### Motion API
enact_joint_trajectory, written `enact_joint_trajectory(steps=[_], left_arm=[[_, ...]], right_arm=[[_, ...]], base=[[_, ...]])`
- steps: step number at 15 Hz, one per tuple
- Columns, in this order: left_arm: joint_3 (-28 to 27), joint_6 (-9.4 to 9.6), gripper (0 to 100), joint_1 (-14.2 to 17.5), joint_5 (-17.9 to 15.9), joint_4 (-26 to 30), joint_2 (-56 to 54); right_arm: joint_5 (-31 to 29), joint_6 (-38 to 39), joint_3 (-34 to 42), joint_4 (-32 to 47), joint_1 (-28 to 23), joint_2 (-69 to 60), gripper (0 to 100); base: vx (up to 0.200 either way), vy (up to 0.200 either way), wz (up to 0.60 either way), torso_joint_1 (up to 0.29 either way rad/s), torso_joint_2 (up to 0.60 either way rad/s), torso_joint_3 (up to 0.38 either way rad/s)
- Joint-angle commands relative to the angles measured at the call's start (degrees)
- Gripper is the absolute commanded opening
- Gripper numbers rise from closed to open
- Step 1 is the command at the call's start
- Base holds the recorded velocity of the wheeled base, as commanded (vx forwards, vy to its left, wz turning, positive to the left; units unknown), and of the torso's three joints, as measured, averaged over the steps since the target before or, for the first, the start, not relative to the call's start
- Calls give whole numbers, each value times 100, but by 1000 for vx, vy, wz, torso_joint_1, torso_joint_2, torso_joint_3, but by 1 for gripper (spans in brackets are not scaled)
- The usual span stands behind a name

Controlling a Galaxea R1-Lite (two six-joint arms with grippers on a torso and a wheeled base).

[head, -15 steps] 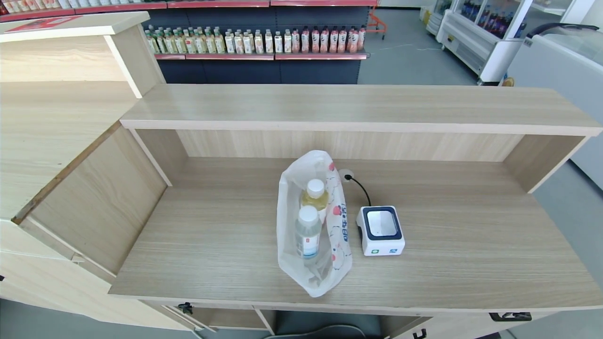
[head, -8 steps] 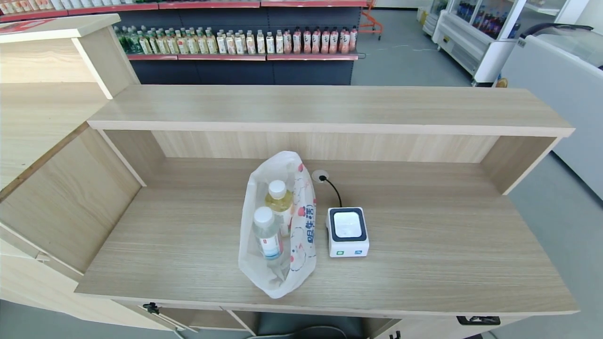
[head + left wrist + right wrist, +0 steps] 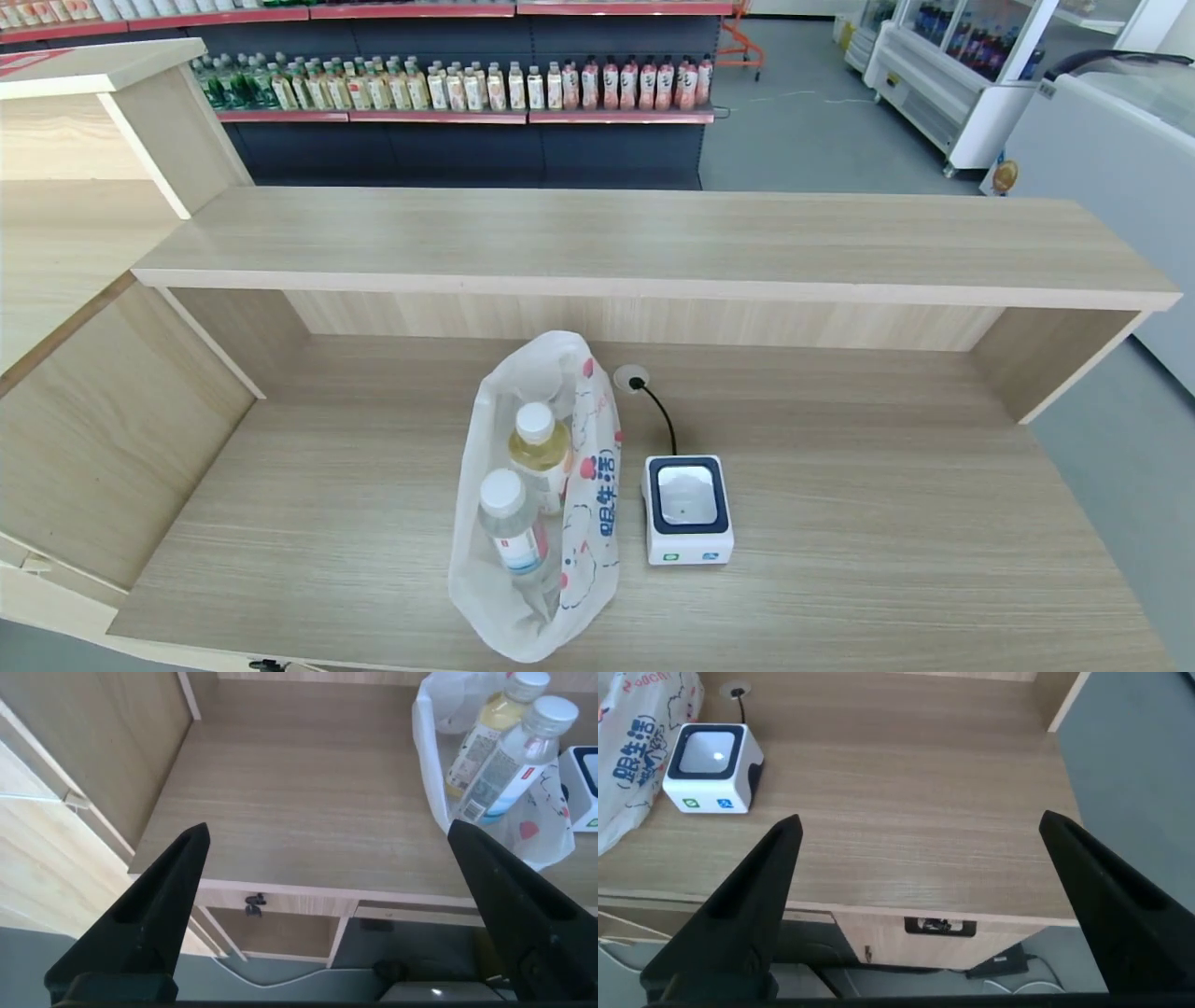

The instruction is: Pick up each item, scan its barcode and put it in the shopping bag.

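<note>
The clear bottle [image 3: 512,532] and the yellow bottle [image 3: 539,453] stand upright in the bag [image 3: 597,523], ahead of the left pincer [image 3: 327,831] and toward its right. The right pincer [image 3: 920,821] is farther off. Both pincers are wide open, holding nothing.

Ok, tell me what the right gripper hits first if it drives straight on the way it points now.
Most likely the bare counter top: the open right gripper aims at the wood beside the scanner, with nothing between. Scanner and shopping bag lie off to one side of that line. Depth is uncertain.
</note>
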Motion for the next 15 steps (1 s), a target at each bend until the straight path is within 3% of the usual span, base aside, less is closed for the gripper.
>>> enact_joint_trajectory(steps=[1, 2, 3, 15], left_arm=[[1, -18, 100, 2, 8, 2, -55], [1, -18, 100, 2, 8, 2, -55], [10, -18, 100, 2, 8, 2, -55], [1, -18, 100, 2, 8, 2, -55]], right_arm=[[1, 1, 0, 4, -2, 18, 100], [1, 10, 0, 4, -2, 18, 100], [1, 18, 0, 4, -2, 18, 0], [-34, 300, 0, 4, -2, 18, 0]], base=[[0, 0, 0, 0, 0, 0], [0, 0, 0, 0, 0, 0], [0, 0, 0, 0, 0, 0], [0, 0, 0, 0, 0, 0]])
